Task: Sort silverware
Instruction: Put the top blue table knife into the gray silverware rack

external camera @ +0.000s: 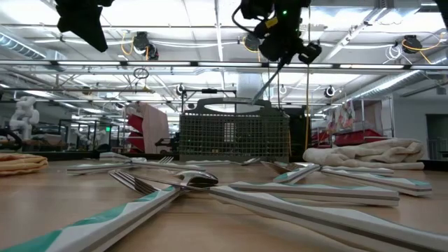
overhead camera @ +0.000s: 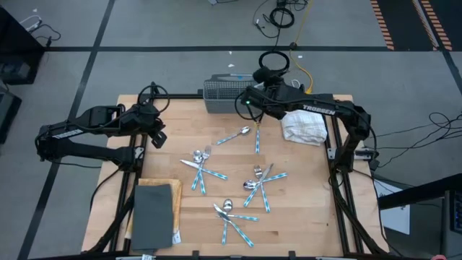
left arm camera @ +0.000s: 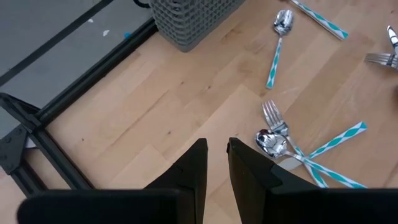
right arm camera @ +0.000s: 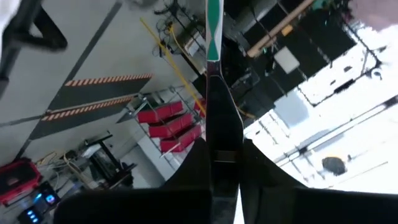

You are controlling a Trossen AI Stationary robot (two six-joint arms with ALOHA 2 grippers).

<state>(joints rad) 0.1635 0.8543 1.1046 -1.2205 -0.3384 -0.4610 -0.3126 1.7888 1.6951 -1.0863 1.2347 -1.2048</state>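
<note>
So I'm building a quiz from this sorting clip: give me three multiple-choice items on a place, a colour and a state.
1. Where is the wire basket?
A. at the table's far edge, left of the white towel
B. on the dark mat
C. on the floor

2. What colour are the silverware handles?
A. red
B. light blue patterned
C. black

3. What is the right end effector doing?
A. open over the towel
B. resting on the table
C. shut on a piece of silverware

Key: 1 A, the high view shows basket and towel along the far edge. 2 B, the left wrist view shows it. 3 C, the right wrist view shows a blade pinched between its fingers.
</note>
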